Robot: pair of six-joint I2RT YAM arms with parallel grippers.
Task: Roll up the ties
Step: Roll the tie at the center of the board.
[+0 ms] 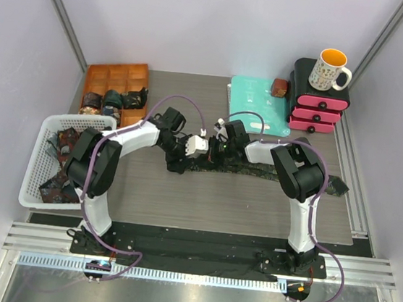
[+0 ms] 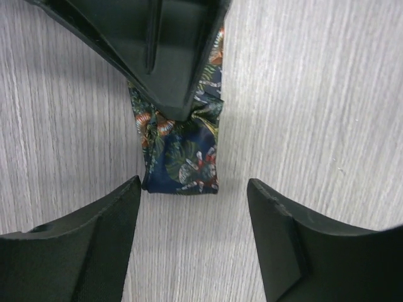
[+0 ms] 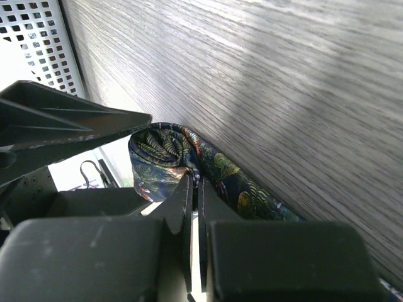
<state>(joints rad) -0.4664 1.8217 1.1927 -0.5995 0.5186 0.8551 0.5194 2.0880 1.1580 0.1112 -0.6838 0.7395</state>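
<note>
Top cam only: dark navy leaf-print necktie [image 1: 257, 173] lies as a flat strip across mid-worktop and runs out toward the right edge. Its left end sits where both arms meet. Small rolled ties [image 1: 113, 99] sit in the orange compartment tray [image 1: 116, 68] at the far-left corner.

Wrist cams:
- Left gripper [image 2: 195, 185]: fingers spread wide, straddling the necktie's end, clear of the fabric.
- Right gripper [image 3: 194, 182]: fingers pressed together, pinching the necktie beside a small curled loop at its end.
</note>
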